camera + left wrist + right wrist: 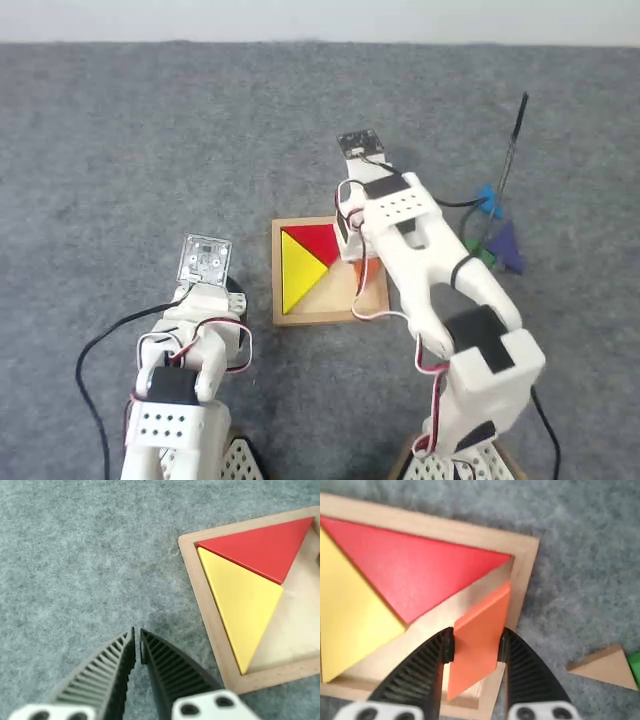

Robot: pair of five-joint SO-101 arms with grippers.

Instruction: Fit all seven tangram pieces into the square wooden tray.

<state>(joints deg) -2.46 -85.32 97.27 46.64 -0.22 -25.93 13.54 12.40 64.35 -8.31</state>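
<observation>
The square wooden tray (277,270) (189,562) (525,575) lies mid-table and holds a red triangle (315,243) (260,547) (415,570) and a yellow triangle (297,270) (240,600) (345,615). My right gripper (474,647) (362,265) is shut on an orange parallelogram (477,637) (366,270) over the tray's right side, tilted against the rim. My left gripper (137,642) (205,262) is shut with nothing in it, over the carpet left of the tray. Blue (487,200), purple (507,247) and green (480,250) pieces lie to the right of the tray.
A tan triangle (607,667) rests on the carpet just outside the tray's right rim. A thin black rod (512,150) stands near the loose pieces at the right. Grey carpet (150,150) covers the table.
</observation>
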